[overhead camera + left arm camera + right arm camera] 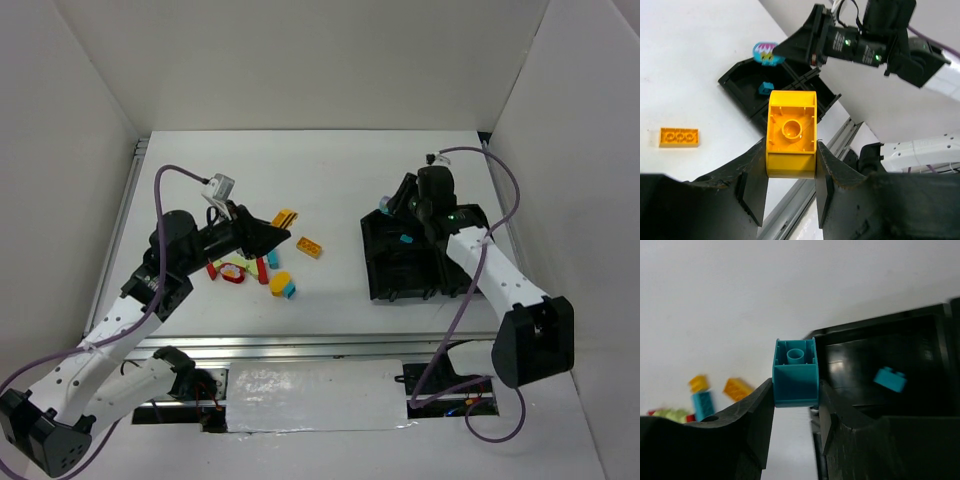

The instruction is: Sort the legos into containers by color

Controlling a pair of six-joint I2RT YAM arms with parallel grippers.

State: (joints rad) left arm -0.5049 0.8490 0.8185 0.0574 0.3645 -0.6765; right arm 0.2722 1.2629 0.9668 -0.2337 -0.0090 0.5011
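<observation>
The left gripper is clamped on a yellow-orange plastic brick above the white table's left half, near scattered loose bricks. The right gripper is clamped on a cyan plastic brick at the far left corner of the black four-compartment plastic tray near the table's right edge. Another small cyan brick lies in the tray's far left compartment.

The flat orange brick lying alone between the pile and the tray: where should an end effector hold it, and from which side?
The orange brick lies flat, apart from the other bricks, so its long sides look free. Probably come from above, closing across the short width.
</observation>
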